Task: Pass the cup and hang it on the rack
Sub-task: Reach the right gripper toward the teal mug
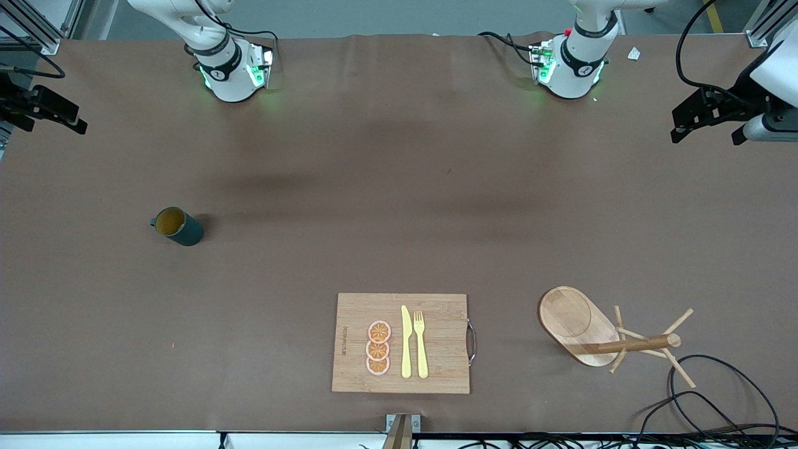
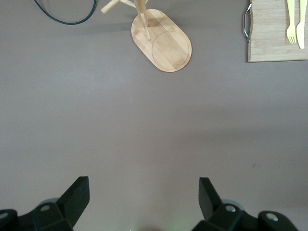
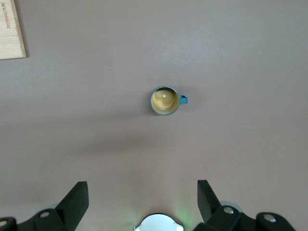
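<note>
The cup stands upright on the worktop, toward the right arm's end, mouth up, its yellowish inside showing. Its small handle points away from the table's middle, toward the right arm's edge of the worktop. In the right wrist view the cup lies directly ahead of the right gripper, well apart from it and almost centred between the jaws, which stand wide apart and hold nothing. The handle sits crosswise to the line from the jaws to the cup.

I judge the right arm the nearer one for the pick-up: the cup lies at its end of the worktop, while the left arm comes from the other end. The coming move turns on a descent over the cup with the jaws spanning the round body and kept off the handle.

The rack stands nearer to the front camera than the cup, toward the left arm's end. Its oval base lies flat and its post leans toward the left arm's end only by perspective; I cannot tell any real tilt. The left wrist view shows the rack ahead of the left gripper, well apart, jaws wide apart and empty.

Between cup and rack lies a bamboo cutting board.
</note>
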`<state>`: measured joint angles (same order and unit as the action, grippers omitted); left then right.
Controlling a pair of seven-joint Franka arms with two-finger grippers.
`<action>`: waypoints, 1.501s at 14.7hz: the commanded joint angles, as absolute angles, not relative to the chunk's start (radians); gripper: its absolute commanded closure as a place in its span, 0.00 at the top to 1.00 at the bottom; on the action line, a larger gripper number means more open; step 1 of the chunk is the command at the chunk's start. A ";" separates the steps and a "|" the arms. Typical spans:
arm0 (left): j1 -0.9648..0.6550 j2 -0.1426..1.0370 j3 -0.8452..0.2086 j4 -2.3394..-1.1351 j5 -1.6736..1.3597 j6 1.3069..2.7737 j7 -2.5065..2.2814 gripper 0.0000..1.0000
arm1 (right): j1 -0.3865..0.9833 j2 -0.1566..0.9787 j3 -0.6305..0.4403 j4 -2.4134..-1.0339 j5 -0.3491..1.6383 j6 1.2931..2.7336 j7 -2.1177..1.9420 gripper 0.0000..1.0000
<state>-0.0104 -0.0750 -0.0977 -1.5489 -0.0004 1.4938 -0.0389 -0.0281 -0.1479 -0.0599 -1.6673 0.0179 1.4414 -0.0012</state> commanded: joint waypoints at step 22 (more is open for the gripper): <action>-0.006 -0.038 -0.091 -1.485 0.011 1.445 -0.021 1.00 | -0.149 0.178 -0.064 -1.868 0.029 1.831 -0.599 1.00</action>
